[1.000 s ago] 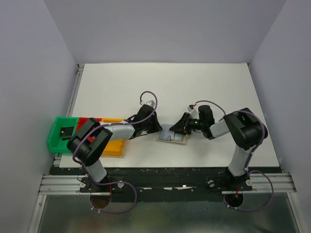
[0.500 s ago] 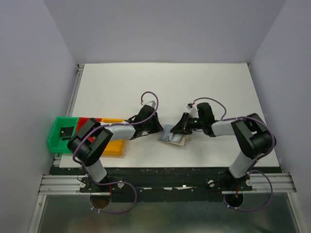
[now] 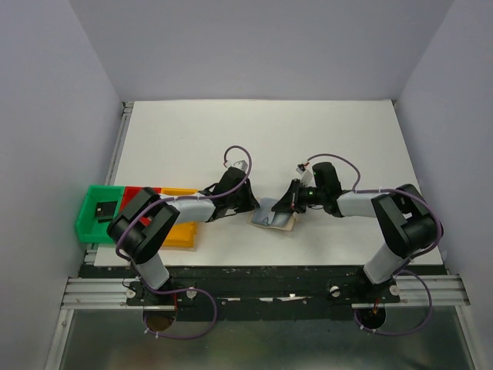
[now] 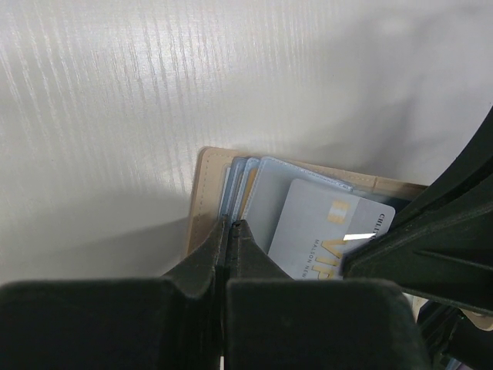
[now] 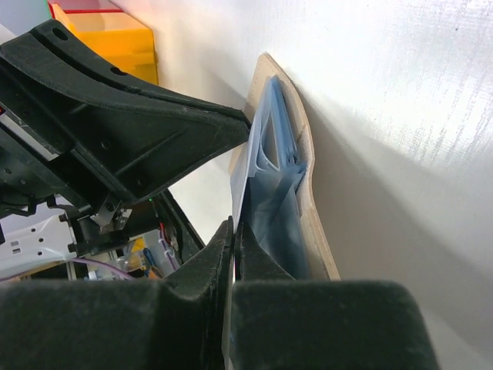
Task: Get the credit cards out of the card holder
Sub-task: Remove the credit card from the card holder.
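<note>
The card holder [image 3: 274, 214] lies open on the white table, tan outside [image 4: 202, 193], with light blue pockets [image 5: 279, 166]. A silver-grey credit card [image 4: 327, 231] marked VIP sticks out of a pocket. My right gripper [image 5: 234, 223] is shut on this card's thin edge [image 5: 243, 166], which lifts the card off the holder. The left gripper [image 4: 231, 223] is shut, with its tips pressed on the holder's left pocket edge. In the top view the left gripper [image 3: 251, 203] and the right gripper [image 3: 287, 206] meet over the holder. Other credit cards are hidden in the pockets.
Green [image 3: 96, 212], red [image 3: 139, 190] and yellow [image 3: 181, 231] bins stand at the table's left edge. A small black object [image 3: 102, 209] lies in the green bin. The yellow bin [image 5: 115, 42] shows behind the left gripper in the right wrist view.
The right gripper has closed on the silver-grey card. Its arm has stretched further to the right. The left arm has not moved.
</note>
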Controlling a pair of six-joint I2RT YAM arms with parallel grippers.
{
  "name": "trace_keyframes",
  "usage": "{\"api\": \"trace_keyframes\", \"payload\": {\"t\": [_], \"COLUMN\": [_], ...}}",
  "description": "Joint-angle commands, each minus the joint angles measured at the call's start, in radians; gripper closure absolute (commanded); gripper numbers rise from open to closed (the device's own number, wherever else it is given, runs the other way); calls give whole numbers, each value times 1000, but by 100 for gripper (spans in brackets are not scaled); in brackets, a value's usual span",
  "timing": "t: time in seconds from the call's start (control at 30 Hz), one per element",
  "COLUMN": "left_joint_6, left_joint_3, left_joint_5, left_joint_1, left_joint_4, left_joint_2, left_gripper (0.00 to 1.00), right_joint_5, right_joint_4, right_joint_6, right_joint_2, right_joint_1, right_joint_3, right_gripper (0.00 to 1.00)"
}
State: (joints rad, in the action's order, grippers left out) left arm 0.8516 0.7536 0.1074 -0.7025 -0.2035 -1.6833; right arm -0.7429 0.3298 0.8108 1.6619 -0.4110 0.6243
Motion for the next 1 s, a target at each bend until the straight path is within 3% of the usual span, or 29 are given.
{"api": "trace_keyframes", "payload": {"t": [0.0, 0.6, 0.97], "left_joint_6": [-11, 4, -51], "left_joint_3": [-37, -50, 13], "left_joint_5": [-6, -69, -61], "left_joint_1": [-18, -14, -14], "left_joint_4": [157, 196, 243], "left_joint_2": [-59, -35, -16], "left_gripper": [100, 100, 100], "right_joint_5": [0, 13, 140], "right_joint_4": [-15, -119, -422], "right_joint_6": [-19, -48, -165], "right_joint_2": [-33, -108, -235], "right_joint_1": [-6, 54, 70], "right_joint_3": [29, -14, 34], "right_gripper": [94, 100, 100]}}
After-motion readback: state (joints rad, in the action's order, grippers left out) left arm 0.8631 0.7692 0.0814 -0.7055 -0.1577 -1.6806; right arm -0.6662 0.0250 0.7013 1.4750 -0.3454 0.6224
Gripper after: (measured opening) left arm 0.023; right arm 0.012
